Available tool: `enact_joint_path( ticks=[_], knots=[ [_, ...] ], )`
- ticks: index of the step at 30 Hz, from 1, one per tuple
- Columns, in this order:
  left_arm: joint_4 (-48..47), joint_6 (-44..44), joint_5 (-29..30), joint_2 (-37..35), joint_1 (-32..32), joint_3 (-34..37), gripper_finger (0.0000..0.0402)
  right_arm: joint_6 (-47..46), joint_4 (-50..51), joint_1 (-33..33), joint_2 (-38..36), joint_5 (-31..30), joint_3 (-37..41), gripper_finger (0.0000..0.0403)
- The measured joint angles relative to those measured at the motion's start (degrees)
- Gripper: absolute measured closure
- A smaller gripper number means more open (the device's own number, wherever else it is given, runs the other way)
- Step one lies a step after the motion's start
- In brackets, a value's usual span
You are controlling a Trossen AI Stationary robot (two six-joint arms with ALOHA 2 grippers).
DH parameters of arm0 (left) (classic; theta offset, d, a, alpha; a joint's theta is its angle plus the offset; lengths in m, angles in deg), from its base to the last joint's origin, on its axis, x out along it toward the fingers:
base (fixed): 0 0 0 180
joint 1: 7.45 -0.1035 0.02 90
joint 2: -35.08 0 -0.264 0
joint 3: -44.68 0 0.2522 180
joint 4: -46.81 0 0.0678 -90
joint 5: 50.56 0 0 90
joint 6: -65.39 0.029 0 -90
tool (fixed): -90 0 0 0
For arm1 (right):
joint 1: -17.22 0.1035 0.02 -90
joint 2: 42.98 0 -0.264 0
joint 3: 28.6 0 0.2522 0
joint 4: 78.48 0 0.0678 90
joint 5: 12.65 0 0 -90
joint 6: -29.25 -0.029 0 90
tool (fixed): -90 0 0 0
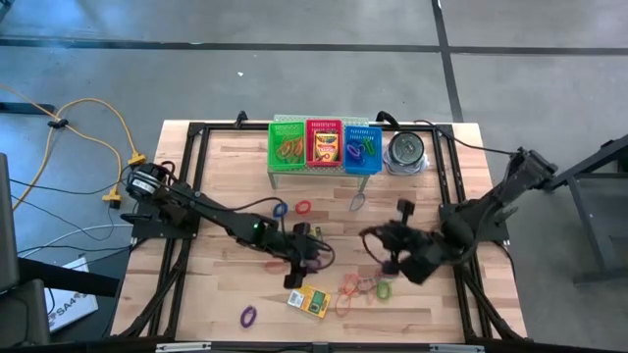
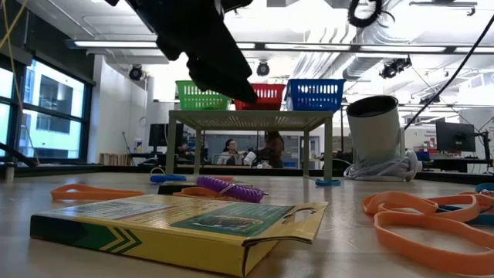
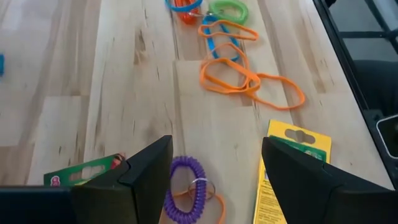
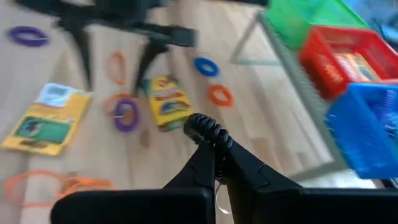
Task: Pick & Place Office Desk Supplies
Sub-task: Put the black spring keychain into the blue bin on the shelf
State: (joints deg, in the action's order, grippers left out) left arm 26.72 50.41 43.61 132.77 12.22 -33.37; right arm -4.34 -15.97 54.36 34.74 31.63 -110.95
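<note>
Baskets (image 1: pixel 325 145): side by side on a rack (image 1: pixel 324 169) at the table's (image 1: pixel 226 167) back edge.
Tin (image 1: pixel 405 151): just right of them.
Crayon box (image 1: pixel 309 301): near the front edge.

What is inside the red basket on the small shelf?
The red basket holds a crayon box, seen from above between the green basket and the blue basket. Anything beneath that box is covered and cannot be seen.

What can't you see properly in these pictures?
- Red basket, low view: the dark arm covers its left side.
- Left pincer, left wrist view: the bottom edge cuts off a purple coil between its open fingers.
- Right pincer, right wrist view: shut on a black coil; motion blur smears the baskets behind.
</note>
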Motion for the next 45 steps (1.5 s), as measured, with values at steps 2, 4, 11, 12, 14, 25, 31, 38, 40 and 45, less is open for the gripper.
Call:
enact_joint_path(
  ticks=[2, 4, 11, 12, 14, 25, 31, 38, 40, 45],
  knots=[
    [-0.1, -0.1, 0.1, 0.0, 0.1, 0.0, 0.016, -0.2, 5.1, -3.4, 1.0, 1.0, -4.0, 0.0395],
    [0.0, -0.1, 0.1, 0.0, 0.1, 0.0, 0.016, 0.6, 8.7, -6.6, 1.6, 0.9, -7.5, 0.0396],
    [-1.0, -0.1, 0.2, 0.0, 0.1, 0.0, 0.016, 5.5, 14.0, -19.4, 1.6, 0.8, -15.8, 0.0397],
    [-1.2, -0.1, 0.2, 0.0, 0.1, 0.0, 0.016, 6.3, 14.0, -21.3, 1.6, 0.9, -16.5, 0.0397],
    [-1.1, -0.1, 0.2, 0.0, 0.1, 0.0, 0.016, 7.3, 13.1, -25.0, 1.5, 1.1, -17.4, 0.0397],
    [-1.5, 0.1, 0.2, 0.0, 1.3, 0.0, 0.016, 10.9, 12.4, -46.0, 5.4, 14.1, -17.4, 0.0396],
    [-1.5, 1.2, 0.3, 0.0, 2.2, 0.0, 0.016, 7.9, 12.1, -48.8, 8.7, 14.8, -17.3, 0.0387],
    [-1.5, 1.2, 0.6, 0.0, 2.3, 0.0, 0.016, 8.3, 12.2, -50.2, 11.1, 19.9, -17.3, 0.0382],
    [-1.5, 1.2, 0.6, 0.0, 2.3, 0.0, 0.016, 8.3, 12.2, -50.7, 11.0, 21.1, -17.3, 0.0373],
    [-1.5, 1.2, 0.6, 0.0, 2.3, 0.0, 0.016, 5.5, 12.3, -51.8, 10.9, 21.2, -17.3, 0.0318]
  ],
)
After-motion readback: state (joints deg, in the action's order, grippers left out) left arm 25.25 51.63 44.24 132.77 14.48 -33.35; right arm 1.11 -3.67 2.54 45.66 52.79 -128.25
